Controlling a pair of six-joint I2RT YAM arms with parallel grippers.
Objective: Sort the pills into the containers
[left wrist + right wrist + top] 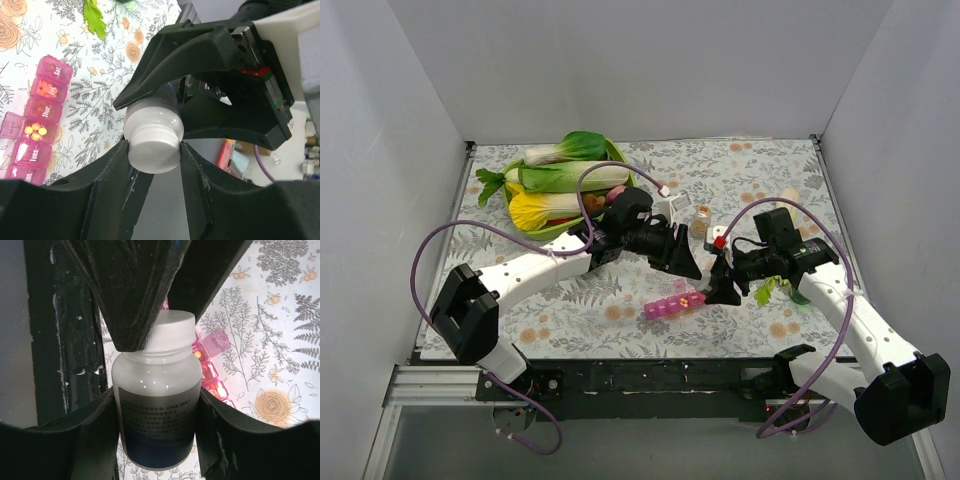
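Pink pill organiser [673, 303] lies on the flowery counter [570, 310] between the 2 arms, 1 lid open over small yellow pills [35, 130], while near it the left jaws pinch the white cap [154, 155] of a white bottle [157, 390] and the right jaws pinch its body.

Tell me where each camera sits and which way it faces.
Top external: high behind the robot, looking down at the table; left arm, right arm show.
Left wrist: looks along the left gripper, clamped on the cap; own fingers show.
Right wrist: looks along the right gripper, holding the white bottle; own fingers show.
Shared: both wrist views catch the white bottle and pink pill organiser.
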